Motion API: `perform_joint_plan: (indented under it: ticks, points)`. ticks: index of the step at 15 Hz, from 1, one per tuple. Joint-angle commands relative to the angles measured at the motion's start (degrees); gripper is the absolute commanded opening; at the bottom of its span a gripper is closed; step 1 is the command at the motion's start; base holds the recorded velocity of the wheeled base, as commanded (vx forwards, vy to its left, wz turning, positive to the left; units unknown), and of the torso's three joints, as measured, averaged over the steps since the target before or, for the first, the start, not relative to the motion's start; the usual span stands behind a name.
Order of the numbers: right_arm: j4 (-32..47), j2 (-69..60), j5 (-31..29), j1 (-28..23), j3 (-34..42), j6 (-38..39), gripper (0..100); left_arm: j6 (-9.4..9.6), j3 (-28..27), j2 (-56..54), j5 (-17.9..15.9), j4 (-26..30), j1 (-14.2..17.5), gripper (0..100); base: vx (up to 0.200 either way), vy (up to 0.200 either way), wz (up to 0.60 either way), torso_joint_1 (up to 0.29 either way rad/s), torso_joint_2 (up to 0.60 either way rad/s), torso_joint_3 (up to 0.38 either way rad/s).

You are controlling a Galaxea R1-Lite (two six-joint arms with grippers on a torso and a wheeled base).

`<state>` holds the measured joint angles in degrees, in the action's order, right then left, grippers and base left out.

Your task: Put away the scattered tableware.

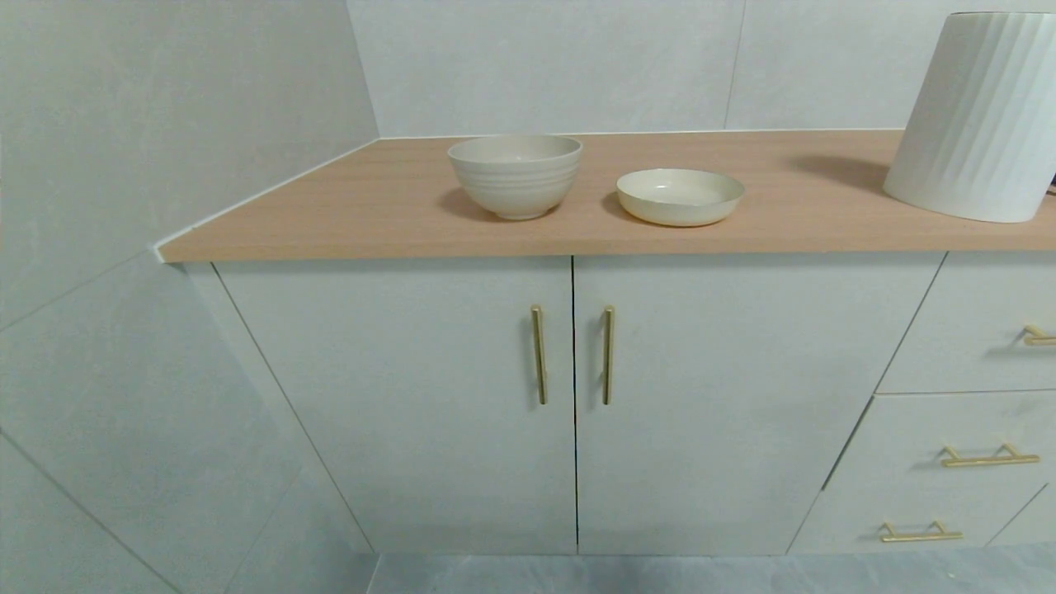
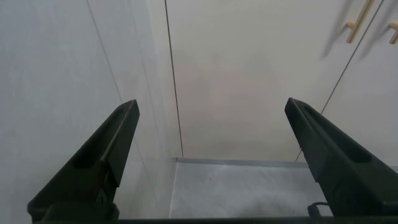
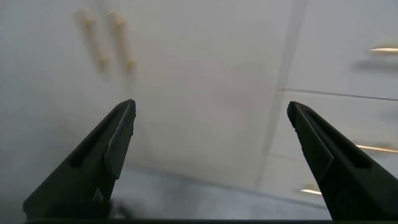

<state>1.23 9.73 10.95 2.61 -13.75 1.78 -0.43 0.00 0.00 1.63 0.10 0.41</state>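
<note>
Tableware is shown on a light wooden countertop [image 1: 371, 206]. A deep beige ribbed bowl [image 1: 515, 175] is set upright near the front edge. A shallow cream dish [image 1: 680, 195] is set just beside it, on the robot's right, and a small gap is seen between the two. A tall white ribbed cylinder [image 1: 982, 115] is placed well apart at the far right of the top. Below the counter, two pale grey cabinet doors [image 1: 396, 396] are shut, and their slim brass handles [image 1: 539, 355] are mounted side by side at the centre seam. Drawers [image 1: 973, 487] are stacked to the right.

The left gripper [image 2: 210, 107] is held low before the cabinet front, above the floor. Its jaws are spread wide and nothing is held. The right gripper [image 3: 210, 107] is likewise spread wide and empty, and is pointed at the doors and drawers.

The task is judged to be at its very start. Neither piece is grasped, no storage is opened, and both pieces are left to be put away.
</note>
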Motion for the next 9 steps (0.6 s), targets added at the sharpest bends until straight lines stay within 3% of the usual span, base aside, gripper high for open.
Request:
perform_joint_plan:
  ticks: [1,4,9]
  points:
    - [-0.09,15.14,6.72,1.43,-3.39,-0.37,100,-0.01,0.00,0.09,0.04,-0.01,0.02,100,0.000,0.000,0.00,0.000,0.00,0.000]
    - [-2.73,26.75,8.65,5.92,-7.69,-0.37,100,-0.01,0.00,0.09,0.04,-0.01,0.02,100,0.000,0.000,0.00,0.000,0.00,0.000]
    - [-18.63,51.53,8.48,16.11,-10.07,-0.20,100,-0.01,0.00,0.09,0.04,-0.01,0.02,100,0.000,0.000,0.00,0.000,0.00,0.000]
